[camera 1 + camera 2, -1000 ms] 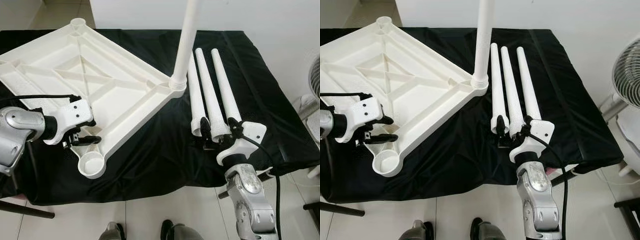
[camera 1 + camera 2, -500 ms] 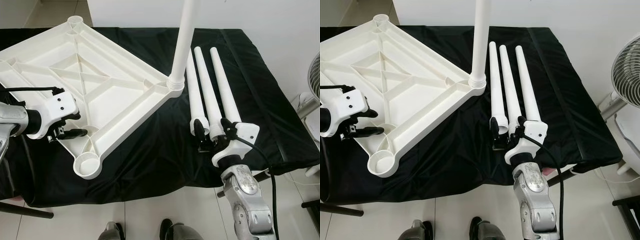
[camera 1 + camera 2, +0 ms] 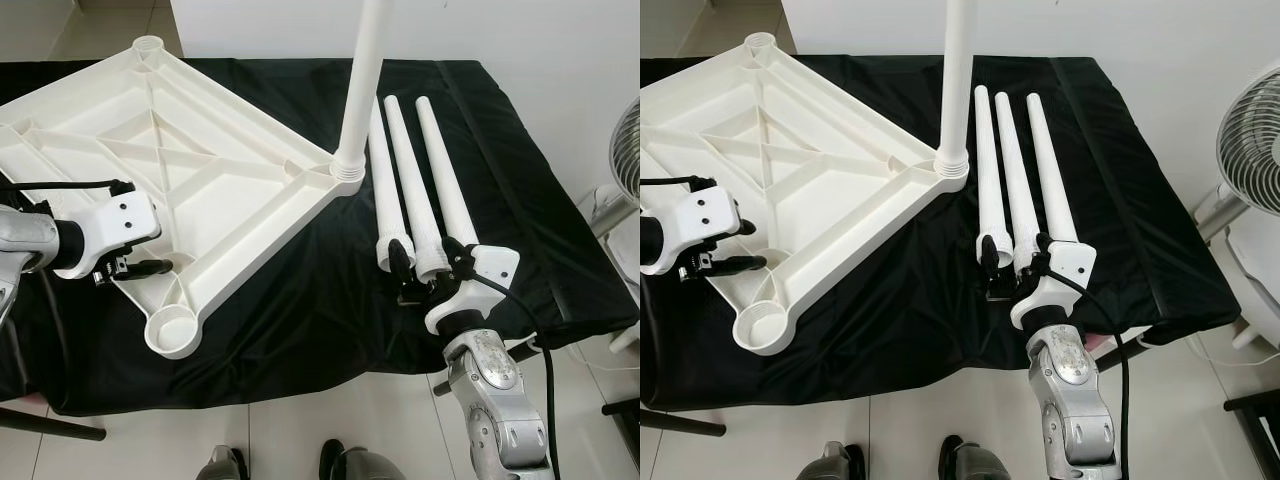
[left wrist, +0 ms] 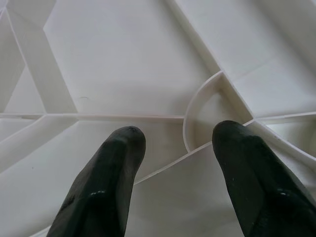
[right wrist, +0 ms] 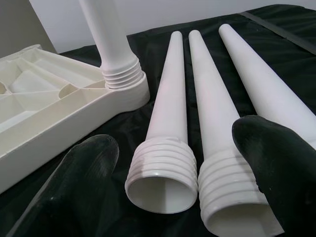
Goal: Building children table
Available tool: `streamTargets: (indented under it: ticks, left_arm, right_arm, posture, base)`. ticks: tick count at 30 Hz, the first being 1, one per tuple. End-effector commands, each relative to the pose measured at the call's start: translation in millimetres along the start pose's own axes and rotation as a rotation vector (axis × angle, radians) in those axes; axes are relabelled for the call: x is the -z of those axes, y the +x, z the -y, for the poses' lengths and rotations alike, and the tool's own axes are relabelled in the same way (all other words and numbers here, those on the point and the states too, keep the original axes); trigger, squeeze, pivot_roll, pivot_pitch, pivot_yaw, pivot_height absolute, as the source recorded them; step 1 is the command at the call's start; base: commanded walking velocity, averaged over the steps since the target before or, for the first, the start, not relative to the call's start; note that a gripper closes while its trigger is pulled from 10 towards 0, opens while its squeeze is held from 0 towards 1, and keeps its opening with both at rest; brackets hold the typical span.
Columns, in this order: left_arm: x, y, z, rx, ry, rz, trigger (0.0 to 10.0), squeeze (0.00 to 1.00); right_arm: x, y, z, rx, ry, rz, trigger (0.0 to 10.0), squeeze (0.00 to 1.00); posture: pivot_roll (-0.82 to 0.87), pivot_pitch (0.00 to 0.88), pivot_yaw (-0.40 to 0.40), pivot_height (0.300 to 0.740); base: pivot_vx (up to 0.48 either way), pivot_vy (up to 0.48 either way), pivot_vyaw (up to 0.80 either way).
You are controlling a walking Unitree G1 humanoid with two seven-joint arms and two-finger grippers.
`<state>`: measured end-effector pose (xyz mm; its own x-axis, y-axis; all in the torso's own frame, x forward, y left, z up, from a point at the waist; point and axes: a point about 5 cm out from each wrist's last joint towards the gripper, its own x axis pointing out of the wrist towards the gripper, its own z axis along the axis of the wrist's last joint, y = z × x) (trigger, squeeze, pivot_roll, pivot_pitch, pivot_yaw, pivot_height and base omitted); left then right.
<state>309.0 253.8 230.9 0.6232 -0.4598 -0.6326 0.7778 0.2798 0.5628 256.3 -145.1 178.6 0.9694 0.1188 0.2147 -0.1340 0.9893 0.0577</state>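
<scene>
Three loose legs (image 3: 415,185) lie parallel, threaded ends toward right pincer (image 3: 427,272), spread wide.

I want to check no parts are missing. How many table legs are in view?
4. One leg stands upright, screwed into the tabletop's corner socket. Three loose legs lie side by side on the black cloth, near the right gripper.

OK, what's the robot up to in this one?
It is assembling a small white plastic table on a black-covered surface. The tabletop lies upside down with one leg already standing in a corner socket. Three loose legs lie side by side to its right. The right hand is open, its fingers straddling the threaded ends of two of them. The left hand is open at the tabletop's near edge, beside an empty socket.
</scene>
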Motion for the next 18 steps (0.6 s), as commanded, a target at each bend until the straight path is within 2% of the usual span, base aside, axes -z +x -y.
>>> streamTargets:
  ticks: [1,4,8,10,18]
  left_arm:
    - [23.3,0.4,5.1,0.007,-0.042,-0.105,10.0,0.0]
    - [30.4,-9.7,-6.6,-0.021,-0.091,-0.111,10.0,0.0]
    - [34.5,-15.4,-13.1,-0.045,-0.112,-0.119,10.0,0.0]
    - [34.2,-19.6,-16.8,-0.051,-0.146,-0.086,10.0,0.0]
    - [38.7,-20.8,-23.0,-0.101,-0.136,-0.098,10.0,0.0]
  right_arm:
    - [-0.5,-3.0,-0.3,-0.009,0.003,-0.004,10.0,0.0]
    - [-0.3,-2.9,0.2,-0.011,0.004,-0.006,10.0,0.0]
    - [-0.3,-3.3,0.3,-0.009,0.004,-0.008,10.0,0.0]
    - [-0.4,-3.5,0.5,-0.007,0.002,-0.008,10.0,0.0]
    - [-1.0,-3.6,2.5,0.003,-0.003,-0.005,10.0,0.0]
  posture:
    - [0.04,0.212,-0.048,0.74]
    - [0.05,0.21,-0.05,0.74]
    - [0.04,0.213,-0.048,0.74]
    - [0.04,0.216,-0.049,0.74]
    - [0.04,0.217,-0.047,0.74]
  base:
    - [0.0,0.0,0.0]
    - [0.0,0.0,0.0]
    - [0.0,0.0,0.0]
    - [0.0,0.0,0.0]
    - [0.0,0.0,0.0]
